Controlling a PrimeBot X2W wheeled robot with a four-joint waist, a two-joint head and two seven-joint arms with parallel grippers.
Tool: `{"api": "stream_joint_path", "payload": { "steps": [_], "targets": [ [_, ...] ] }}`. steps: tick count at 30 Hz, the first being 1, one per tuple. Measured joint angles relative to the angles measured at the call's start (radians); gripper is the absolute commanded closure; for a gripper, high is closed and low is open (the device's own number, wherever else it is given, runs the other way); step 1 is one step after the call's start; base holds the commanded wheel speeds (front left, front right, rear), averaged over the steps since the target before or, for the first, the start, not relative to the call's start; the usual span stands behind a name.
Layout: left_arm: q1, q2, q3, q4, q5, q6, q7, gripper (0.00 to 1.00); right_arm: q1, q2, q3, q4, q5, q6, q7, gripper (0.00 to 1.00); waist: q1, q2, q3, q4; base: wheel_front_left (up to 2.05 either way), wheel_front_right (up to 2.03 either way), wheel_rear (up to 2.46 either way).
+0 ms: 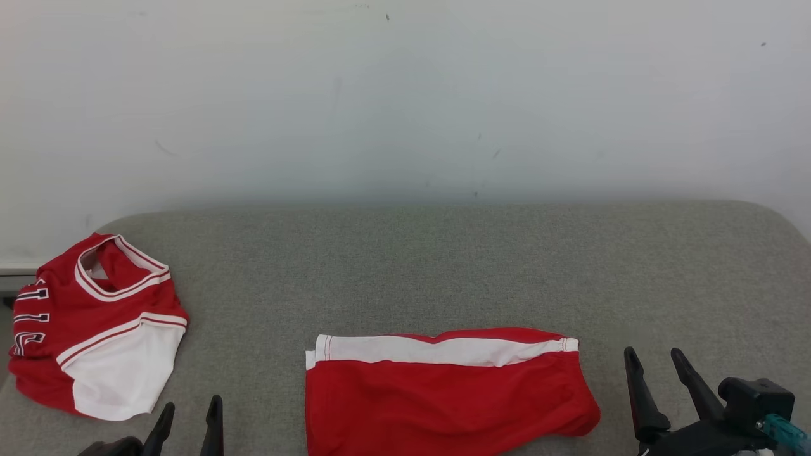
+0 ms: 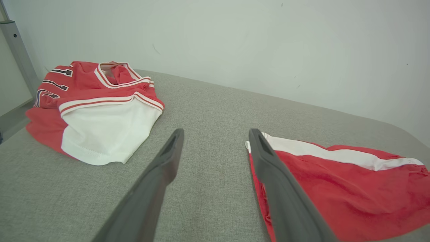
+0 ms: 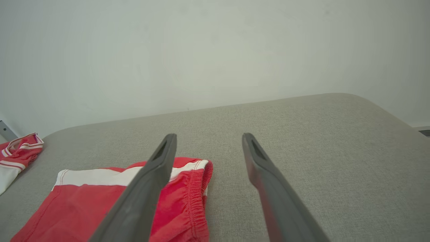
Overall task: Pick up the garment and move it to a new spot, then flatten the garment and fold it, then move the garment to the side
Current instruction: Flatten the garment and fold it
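I see the red shorts [image 1: 443, 392] lying flat on the grey surface [image 1: 443, 266], at its near edge and about in the middle, between my two tools. They look folded. A white band runs along their far edge, and the elastic waist is at the end nearer to my right tool.

The left tool [image 1: 192, 403] is at the lower left, just beside the left end of the shorts, and it does not touch the surface. Its two fingers stand wide apart and there is nothing between them. In the left wrist view the right finger [image 2: 278, 181] partly covers the corner of the shorts, but the cloth is not gripped.

The right tool [image 1: 652, 352] is at the lower right, near the waist end of the shorts but apart from it. It is also fully spread and holds nothing.

A red and white jersey [image 1: 95, 316] with dark lettering lies crumpled at the far left of the surface, well apart from the shorts. Behind the surface is a plain pale wall [image 1: 405, 95].
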Motion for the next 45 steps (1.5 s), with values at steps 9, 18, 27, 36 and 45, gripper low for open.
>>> {"api": "stream_joint_path", "payload": {
  "steps": [9,18,27,36,45],
  "targets": [
    [0.000,-0.012,0.000,-0.031,0.020,0.000,0.034,0.00,-0.070,-0.057,0.021,0.041,-0.046,-0.011,0.186,0.00,0.0000,0.0000,0.004,0.003,0.00,0.00,0.00],
    [-0.006,-0.033,-0.028,-0.046,0.046,0.000,0.065,0.00,-0.179,-0.081,0.039,0.131,-0.044,-0.019,0.428,0.00,0.0000,0.0000,0.023,0.028,0.00,0.00,0.00],
    [-0.012,-0.036,-0.037,-0.051,0.052,0.000,0.087,0.00,-0.274,-0.075,0.098,0.228,-0.032,-0.019,0.658,0.00,0.0000,0.0000,0.051,0.061,0.00,0.00,0.00],
    [-0.026,-0.036,-0.036,-0.049,0.056,0.000,0.104,0.00,-0.346,-0.048,0.103,0.318,-0.028,-0.027,0.764,0.00,0.0000,0.0000,0.063,0.074,0.00,0.00,0.00],
    [-0.052,-0.035,-0.042,-0.043,0.062,0.000,0.113,0.00,-0.370,-0.021,0.071,0.417,-0.002,-0.031,0.815,0.00,0.0000,-0.0002,0.065,0.093,0.00,0.00,0.00]
  ]
}}
